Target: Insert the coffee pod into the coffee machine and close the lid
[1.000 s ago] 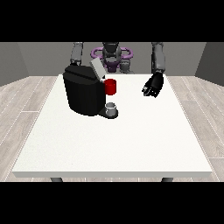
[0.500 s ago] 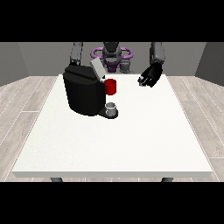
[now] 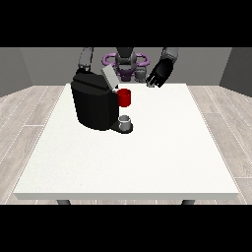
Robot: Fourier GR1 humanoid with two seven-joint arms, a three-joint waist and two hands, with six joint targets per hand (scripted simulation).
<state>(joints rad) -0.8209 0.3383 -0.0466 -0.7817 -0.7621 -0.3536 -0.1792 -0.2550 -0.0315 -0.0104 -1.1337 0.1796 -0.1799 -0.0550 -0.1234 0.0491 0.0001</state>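
Observation:
The black coffee machine [image 3: 96, 104] stands on the left half of the white table [image 3: 147, 157]. Its grey lid [image 3: 109, 77] is tilted up and open. A red thing at the machine [image 3: 124, 97] sits at its front, under the lid. A small grey thing [image 3: 126, 121] rests on the machine's base below it. The hand at the view's right [image 3: 158, 76] hangs in the air over the table's far edge, right of the lid and apart from it. The arm at the view's left [image 3: 86, 59] drops behind the machine, and its hand is hidden.
The robot's torso with a purple ring [image 3: 125, 61] is behind the table's far edge. Grey walls and a wooden floor surround the table.
The hand at the view's right has risen off the table area and moved left, closer to the open lid. The machine and the grey thing at its base have not moved.

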